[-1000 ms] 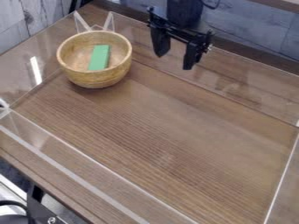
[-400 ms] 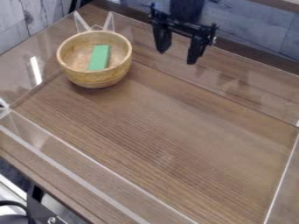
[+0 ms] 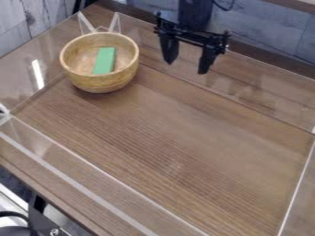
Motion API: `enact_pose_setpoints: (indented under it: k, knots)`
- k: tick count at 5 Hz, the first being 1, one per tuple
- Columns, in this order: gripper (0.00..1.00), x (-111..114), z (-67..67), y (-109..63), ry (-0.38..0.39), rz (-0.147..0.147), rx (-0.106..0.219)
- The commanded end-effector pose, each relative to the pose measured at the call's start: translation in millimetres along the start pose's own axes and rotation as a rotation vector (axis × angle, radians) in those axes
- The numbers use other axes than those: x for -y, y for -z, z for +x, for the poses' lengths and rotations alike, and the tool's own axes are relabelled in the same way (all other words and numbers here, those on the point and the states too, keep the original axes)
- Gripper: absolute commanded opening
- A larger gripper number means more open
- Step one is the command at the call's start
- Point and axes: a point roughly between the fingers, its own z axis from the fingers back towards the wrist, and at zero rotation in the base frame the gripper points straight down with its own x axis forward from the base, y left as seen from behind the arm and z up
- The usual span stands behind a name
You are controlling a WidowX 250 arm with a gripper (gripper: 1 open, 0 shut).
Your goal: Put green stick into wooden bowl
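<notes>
A: Entry. The green stick (image 3: pixel 103 60) lies inside the wooden bowl (image 3: pixel 99 64), flat on the paler floor, off to the left of the gripper (image 3: pixel 186 53) and slightly nearer the camera. It touches nothing but the bowl.

B: Long axis?

A: It runs roughly front to back in the view, leaning a little to the right at the far end. The stick sits near the bowl's middle, clear of the rim on all sides.

B: And the gripper itself?

A: Fingers spread wide apart, nothing between them. It points down at the wooden tabletop (image 3: pixel 185 138), to the right of the bowl and clear of its rim, not touching it.

B: One arm only, so no question of which is nearer. What does the task state look like?

A: Judged done. The stick is in the bowl and the gripper is empty and apart from both.

B: Any relation the next move depends on?

A: Only the gap between the left finger and the bowl's right rim. The bowl lies to the gripper's left, so a move away to the right or upward would keep clear; a sweep leftward at this height could knock the rim.

B: Surroundings?

A: Clear acrylic walls (image 3: pixel 37 147) border the table. Nothing else stands near the gripper.
</notes>
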Motion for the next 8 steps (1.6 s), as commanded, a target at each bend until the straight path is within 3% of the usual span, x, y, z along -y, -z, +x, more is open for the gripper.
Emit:
enact_pose_setpoints:
  k: [1, 2, 4, 6, 8]
  knots:
    - [1.00, 1.5, 10.8, -19.3, -0.036, 0.007, 0.080]
    - [1.00, 0.0, 15.2, -14.6, -0.064, 0.019, 0.087]
    - [1.00, -29.9, 10.9, -17.5, 0.021, 0.012, 0.093]
    - [1.00, -1.6, 19.1, -2.1, 0.103, -0.001, 0.084]
    - [1.00, -24.4, 23.7, -24.6, 0.131, -0.003, 0.084]
